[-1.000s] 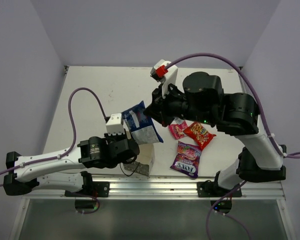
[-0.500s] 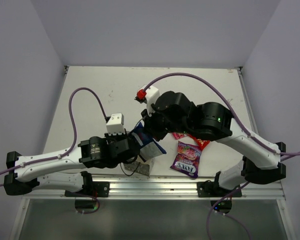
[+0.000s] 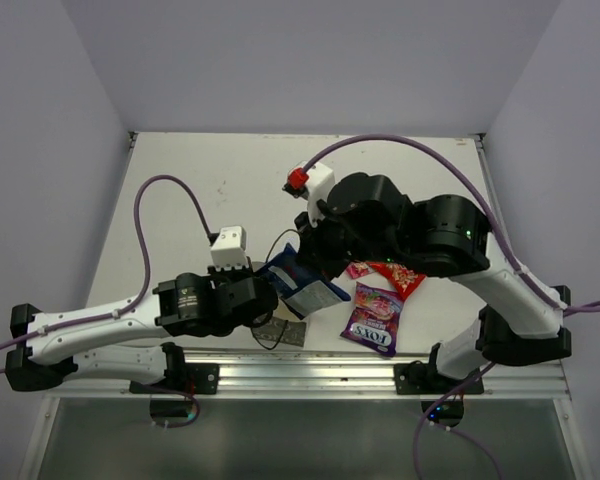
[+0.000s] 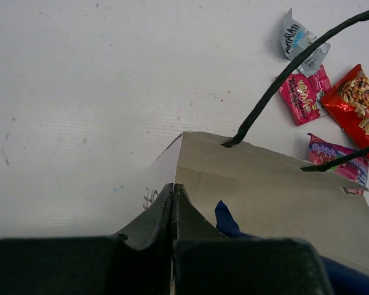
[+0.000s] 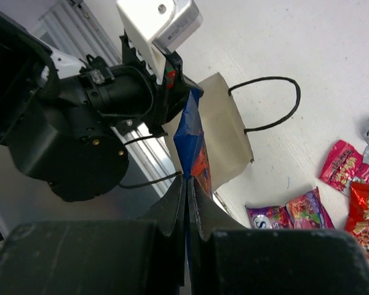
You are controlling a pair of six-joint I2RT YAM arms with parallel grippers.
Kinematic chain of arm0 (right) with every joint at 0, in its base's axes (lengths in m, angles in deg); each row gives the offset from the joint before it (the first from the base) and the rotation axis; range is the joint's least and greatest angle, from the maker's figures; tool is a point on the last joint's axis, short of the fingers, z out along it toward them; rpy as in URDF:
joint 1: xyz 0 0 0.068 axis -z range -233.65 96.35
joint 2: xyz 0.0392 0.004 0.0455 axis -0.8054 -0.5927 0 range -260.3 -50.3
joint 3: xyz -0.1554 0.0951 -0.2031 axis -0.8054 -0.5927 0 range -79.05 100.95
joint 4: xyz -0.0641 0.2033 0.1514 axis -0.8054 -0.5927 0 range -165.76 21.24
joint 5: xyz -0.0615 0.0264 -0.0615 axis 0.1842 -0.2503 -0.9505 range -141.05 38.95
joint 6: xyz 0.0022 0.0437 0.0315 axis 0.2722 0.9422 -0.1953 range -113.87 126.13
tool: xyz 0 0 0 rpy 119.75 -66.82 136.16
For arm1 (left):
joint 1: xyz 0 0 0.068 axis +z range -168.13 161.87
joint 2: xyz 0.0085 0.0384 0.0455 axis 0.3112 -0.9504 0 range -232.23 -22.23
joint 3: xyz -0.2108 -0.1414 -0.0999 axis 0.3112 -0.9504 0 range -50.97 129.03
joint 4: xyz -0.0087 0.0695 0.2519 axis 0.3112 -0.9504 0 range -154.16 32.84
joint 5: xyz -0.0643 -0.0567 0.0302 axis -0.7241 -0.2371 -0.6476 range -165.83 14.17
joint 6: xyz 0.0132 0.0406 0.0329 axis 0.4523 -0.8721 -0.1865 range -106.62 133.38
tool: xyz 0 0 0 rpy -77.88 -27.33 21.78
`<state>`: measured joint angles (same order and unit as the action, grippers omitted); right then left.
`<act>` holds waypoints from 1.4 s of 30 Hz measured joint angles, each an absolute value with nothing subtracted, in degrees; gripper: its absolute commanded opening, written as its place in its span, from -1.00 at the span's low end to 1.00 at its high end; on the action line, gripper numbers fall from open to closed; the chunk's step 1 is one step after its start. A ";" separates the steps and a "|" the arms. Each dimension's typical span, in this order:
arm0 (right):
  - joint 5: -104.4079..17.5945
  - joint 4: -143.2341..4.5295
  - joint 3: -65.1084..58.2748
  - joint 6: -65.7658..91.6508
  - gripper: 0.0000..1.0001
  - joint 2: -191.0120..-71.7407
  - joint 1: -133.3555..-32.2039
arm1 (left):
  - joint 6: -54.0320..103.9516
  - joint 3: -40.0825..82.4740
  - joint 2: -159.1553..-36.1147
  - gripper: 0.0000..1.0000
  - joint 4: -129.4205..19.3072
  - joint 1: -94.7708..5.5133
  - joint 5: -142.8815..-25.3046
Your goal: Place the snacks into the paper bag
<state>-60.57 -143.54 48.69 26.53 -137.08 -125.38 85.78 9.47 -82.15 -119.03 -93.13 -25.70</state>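
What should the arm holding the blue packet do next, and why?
Probably ease the blue-and-white packet a little deeper, then open the right gripper. The packet's tip shows inside the paper bag, whose wall the left gripper pinches steady, so letting go should drop it in.
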 measured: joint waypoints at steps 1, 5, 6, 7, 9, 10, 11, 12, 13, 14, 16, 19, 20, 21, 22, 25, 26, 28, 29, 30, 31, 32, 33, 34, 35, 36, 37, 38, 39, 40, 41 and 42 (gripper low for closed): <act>-60.52 -143.87 48.41 26.49 -1.00 -137.47 -125.53 | 85.78 9.47 -82.02 -1.00 -119.00 -93.13 -25.70; -60.52 -144.79 46.42 26.18 -1.00 -140.01 -126.19 | 85.78 9.47 -81.28 -1.00 -118.94 -93.13 -25.70; -60.54 -144.85 46.03 25.98 -1.00 -140.90 -126.43 | 85.78 9.45 -81.03 -1.00 -118.94 -93.13 -25.72; -60.54 -144.96 45.70 25.70 -1.00 -141.84 -126.69 | 85.78 9.45 -80.79 -1.00 -118.92 -93.13 -25.70; -60.57 -145.00 44.91 25.07 -1.00 -143.48 -127.17 | 85.78 9.45 -80.36 -1.00 -118.92 -93.13 -25.72; -60.57 -145.00 44.50 24.65 -1.00 -144.18 -127.32 | 85.78 9.45 -80.16 -1.00 -118.92 -93.13 -25.70; -60.57 -145.05 44.01 24.26 -1.00 -144.79 -127.54 | 85.78 9.45 -80.01 -1.00 -118.90 -93.13 -25.70; -60.54 -144.98 43.38 23.86 -1.00 -145.21 -127.61 | 85.78 9.45 -79.83 -1.00 -118.90 -93.13 -25.72; -60.54 -145.05 42.90 23.47 -1.00 -145.60 -127.65 | 85.78 9.43 -79.68 -1.00 -118.90 -93.13 -25.72; -60.54 -144.96 42.51 23.10 -0.99 -145.93 -127.65 | 85.78 9.38 -79.59 -1.00 -118.87 -93.13 -25.72; -60.61 -144.92 42.38 22.60 -0.07 -146.76 -127.72 | 85.78 9.25 -79.37 -1.00 -118.87 -93.13 -25.72; -62.45 -145.66 43.95 22.07 0.38 -148.20 -127.87 | 85.74 9.14 -79.18 -1.00 -118.98 -93.13 -25.66; -63.25 -145.94 45.22 21.79 0.43 -148.42 -127.80 | 85.85 8.99 -78.94 -1.00 -119.20 -93.15 -25.75; -64.33 -146.01 46.70 21.48 0.48 -148.60 -127.74 | 85.82 8.99 -78.85 -1.00 -119.09 -93.15 -25.75; -65.53 -145.99 48.10 21.20 0.52 -148.60 -127.80 | 85.85 8.95 -78.83 -1.00 -119.00 -93.13 -25.75; -70.16 -145.33 50.05 20.52 0.63 -146.76 -127.93 | 85.82 8.75 -78.83 -1.00 -118.92 -93.09 -25.75; -71.93 -145.09 49.04 20.52 0.64 -145.23 -127.89 | 85.82 8.71 -78.83 -1.00 -118.90 -93.09 -25.72; -74.62 -144.46 45.09 21.24 0.64 -141.54 -127.06 | 85.80 8.69 -78.78 -1.00 -118.87 -93.09 -25.75; -75.56 -143.13 40.47 21.99 0.64 -138.35 -126.19 | 85.80 8.69 -78.76 -1.00 -118.87 -93.09 -25.72; -76.00 -142.25 35.25 22.82 0.64 -134.78 -124.72 | 85.80 8.69 -78.74 -1.00 -118.87 -93.09 -25.75; -76.33 -140.48 28.82 23.82 0.64 -131.09 -122.73 | 85.80 8.69 -78.70 -1.00 -118.87 -93.09 -25.72; -76.52 -137.57 21.04 25.09 0.64 -126.67 -120.39 | 85.78 8.69 -78.67 -1.00 -118.87 -93.09 -25.72; -76.81 -136.81 12.98 26.53 0.64 -122.26 -118.60 | 85.78 8.69 -78.65 -1.00 -118.87 -93.09 -25.72; -76.96 -135.98 7.71 27.60 0.64 -119.83 -115.21 | 85.76 8.69 -78.63 -1.00 -118.85 -93.09 -25.75; -76.92 -134.27 1.46 28.89 0.64 -116.99 -112.83 | 85.76 8.66 -78.61 -1.00 -118.85 -93.09 -25.75; -76.83 -133.88 -3.90 30.03 0.64 -115.00 -110.93 | 85.76 8.66 -78.57 -1.00 -118.81 -93.09 -25.75; -76.54 -133.27 -8.29 31.03 0.64 -113.95 -109.40 | 85.74 8.66 -78.50 -1.00 -118.76 -93.09 -25.75; -76.08 -132.17 -11.46 31.73 0.64 -113.49 -108.61 | 85.74 8.66 -78.43 -1.00 -118.70 -93.09 -25.77; -75.41 -130.58 -15.37 32.45 0.65 -113.47 -107.58 | 85.72 8.66 -78.35 -1.00 -118.55 -93.09 -25.79; -75.01 -129.05 -18.17 32.89 0.65 -113.87 -106.89 | 85.65 8.66 -78.24 -1.00 -118.39 -93.09 -25.88; -74.40 -127.45 -20.57 33.18 0.66 -114.39 -106.16 | 85.56 8.66 -78.15 -1.00 -118.28 -93.09 -25.92; -73.68 -126.16 -22.10 33.33 0.67 -114.81 -105.42 | 85.50 8.66 -78.08 -1.00 -118.17 -93.09 -25.99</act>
